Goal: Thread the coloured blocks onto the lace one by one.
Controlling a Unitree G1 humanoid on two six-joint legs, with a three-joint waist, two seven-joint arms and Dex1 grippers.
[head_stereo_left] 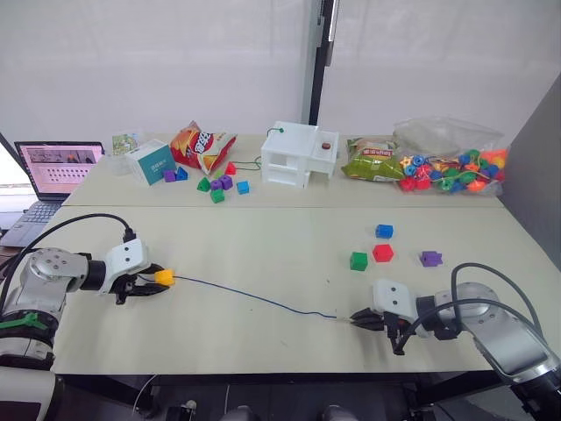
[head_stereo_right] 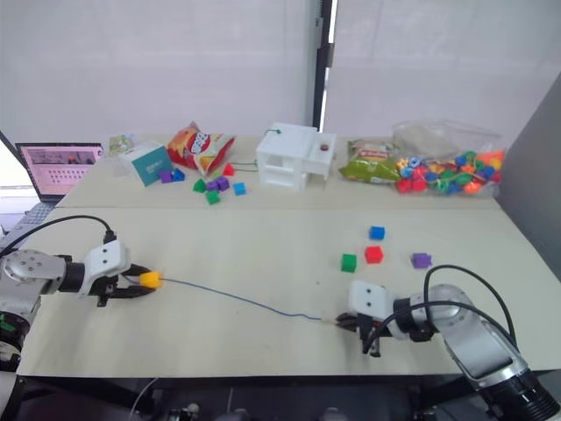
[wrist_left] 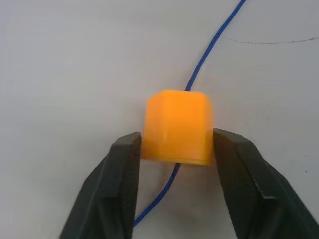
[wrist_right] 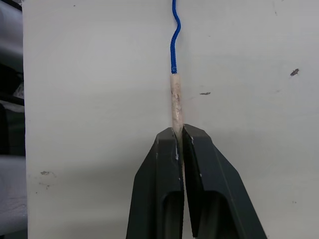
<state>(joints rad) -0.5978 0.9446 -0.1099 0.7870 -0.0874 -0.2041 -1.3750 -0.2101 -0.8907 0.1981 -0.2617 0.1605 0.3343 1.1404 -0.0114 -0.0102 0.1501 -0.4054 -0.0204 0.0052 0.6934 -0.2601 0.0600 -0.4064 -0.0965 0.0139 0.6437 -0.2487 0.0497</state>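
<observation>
The dark-blue lace (head_stereo_left: 254,298) lies stretched across the near table. My left gripper (head_stereo_left: 158,279) is opening around the yellow-orange block (head_stereo_left: 164,277), and the lace runs through that block (wrist_left: 178,127). At the other end my right gripper (head_stereo_left: 356,319) is shut on the lace's pale stiff tip (wrist_right: 176,102). On the table to the right lie the blue block (head_stereo_left: 384,231), red block (head_stereo_left: 382,253), green block (head_stereo_left: 358,260) and purple block (head_stereo_left: 430,258).
At the back stand a laptop (head_stereo_left: 54,168), a teal box (head_stereo_left: 151,161), a snack bag (head_stereo_left: 202,145), a white box (head_stereo_left: 299,154), a green packet (head_stereo_left: 372,160) and a bag of bright beads (head_stereo_left: 451,167). Small loose pieces (head_stereo_left: 219,184) lie near the snack bag.
</observation>
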